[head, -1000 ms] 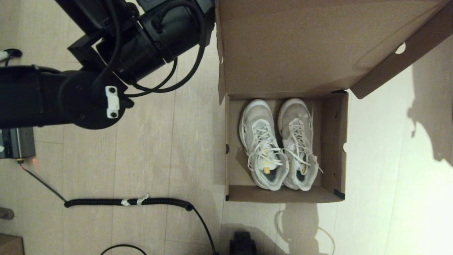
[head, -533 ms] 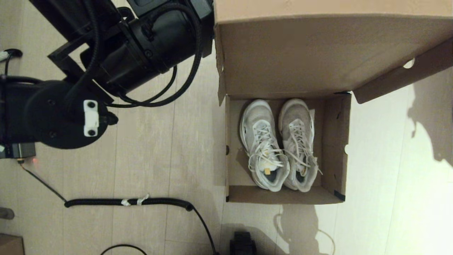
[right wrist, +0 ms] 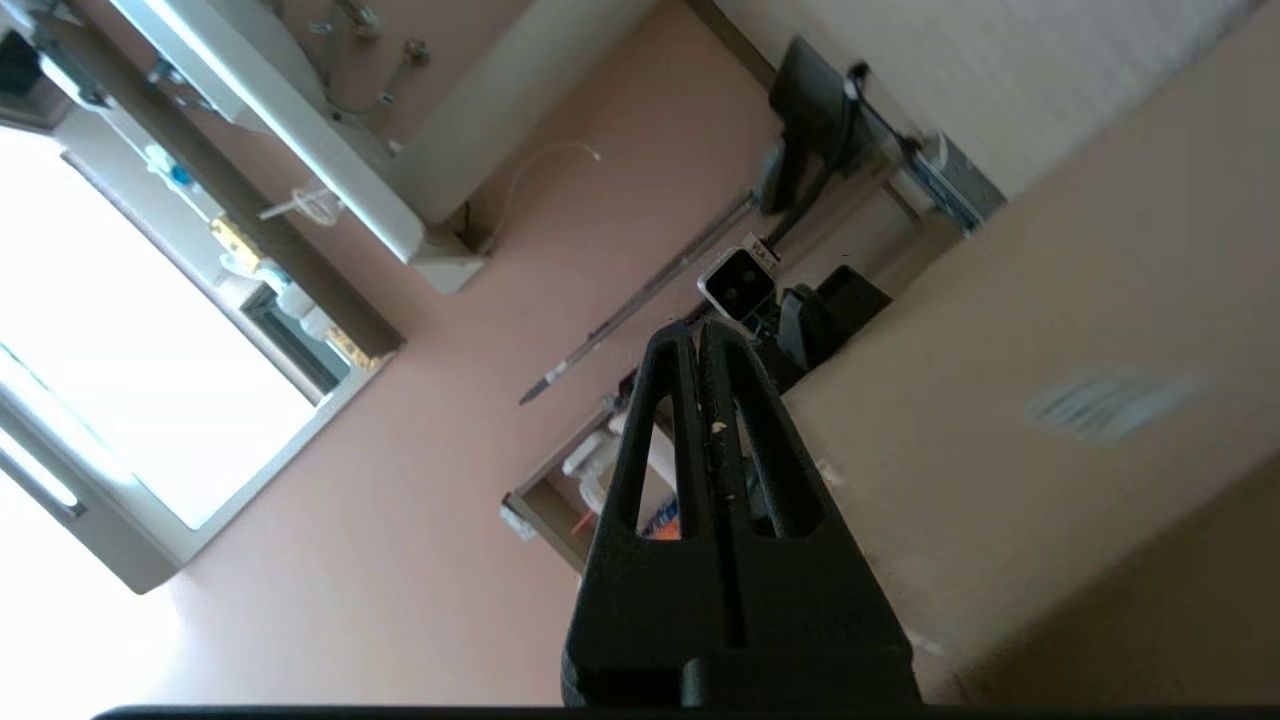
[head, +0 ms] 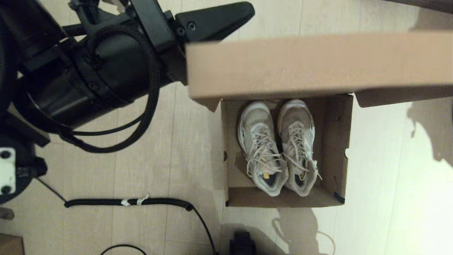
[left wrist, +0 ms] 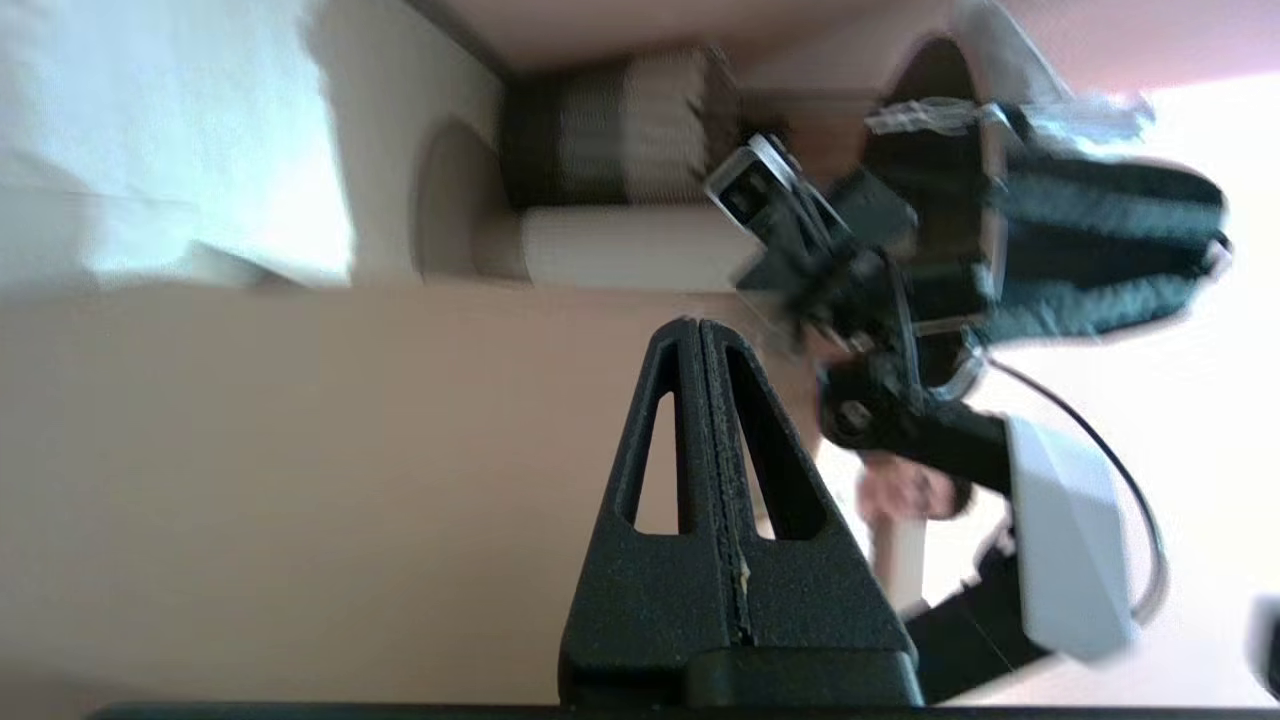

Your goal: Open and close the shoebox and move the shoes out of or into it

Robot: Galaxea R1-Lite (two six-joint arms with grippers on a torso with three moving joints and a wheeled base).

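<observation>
Two white shoes (head: 277, 147) lie side by side in our shoebox (head: 338, 141), which sits on the wooden floor (head: 170, 159); their heels are at the near wall and their toes are tucked under the lid. A black coiled cable (head: 129, 202) runs across the floor to the box's left, near its front corner. Beyond the shoes we see the cardboard lid (head: 304, 65) hanging partway over the far end of the box, its front edge facing us. Our left gripper (head: 216, 19) sits at the lid's far left corner, against its outer face, fingers pressed together and holding nothing. Our right gripper (right wrist: 700, 345) is up beside the lid's outer face too, fingers likewise clenched on nothing.
</observation>
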